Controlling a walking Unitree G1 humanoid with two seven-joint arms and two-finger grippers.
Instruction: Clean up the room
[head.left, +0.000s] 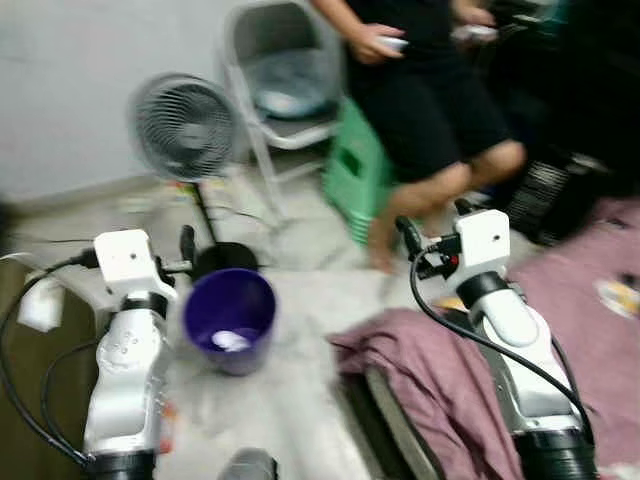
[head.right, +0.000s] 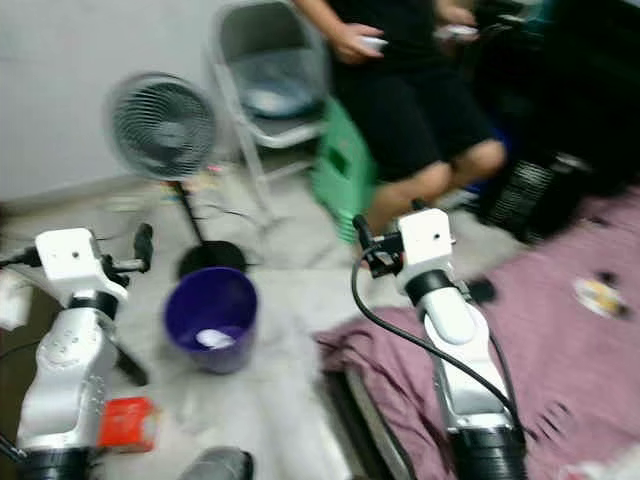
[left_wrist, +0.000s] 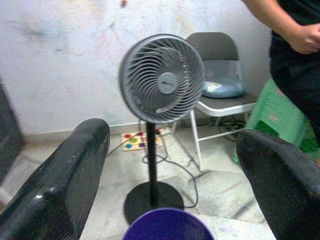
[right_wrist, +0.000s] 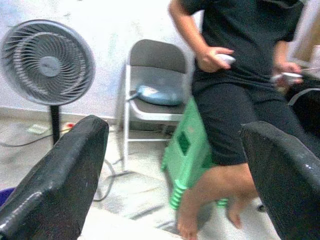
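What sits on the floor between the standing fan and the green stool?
A grey folding chair stands between the fan and green stool, plain in the left eye view.

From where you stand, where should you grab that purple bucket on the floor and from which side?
Probably the near rim of the purple bucket, taken from above by the left pincer. The bucket stands upright with its mouth open, so one finger could go inside the wall and one outside. The fan's base sits close behind it, so the far rim looks more crowded.
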